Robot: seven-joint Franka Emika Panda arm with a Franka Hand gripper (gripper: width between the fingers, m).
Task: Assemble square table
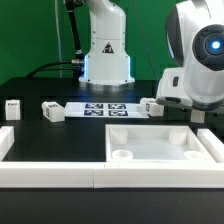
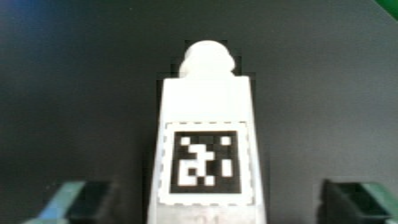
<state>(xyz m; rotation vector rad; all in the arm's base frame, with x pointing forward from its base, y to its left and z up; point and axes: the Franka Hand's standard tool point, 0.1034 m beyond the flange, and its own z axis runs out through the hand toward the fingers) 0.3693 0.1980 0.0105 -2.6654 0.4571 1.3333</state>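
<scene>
**Claw spread astride a tagged leg**

Your gripper point(image 2: 214, 205) stands spread. In the wrist view its two fingers point(image 2: 71, 200) flank a white leg point(image 2: 210, 110), with dark table point(image 2: 71, 80) showing in the gap on either side; neither finger touches the leg and nothing is pinched. The leg lies flat, its black-and-white tag point(image 2: 205, 158) facing the camera and its rounded end point(image 2: 208, 55) pointing away from the claw.

In the exterior view the arm point(image 1: 200, 60) fills the two-to-three o'clock part. The tabletop panel point(image 1: 160, 143) lies rim up at about five o'clock, with corner holes point(image 1: 122, 155) along its near edge. The marker board point(image 1: 105, 108) lies near the centre; one loose leg point(image 1: 12, 108) sits at nine o'clock, and another leg point(image 1: 50, 112) lies between it and the board. A short tagged piece point(image 1: 150, 105) lies just beside the board at its three o'clock, under the arm; you cannot tell from there whether it is the leg between the fingers. The border rail point(image 1: 60, 178) runs from four to eight o'clock.
</scene>
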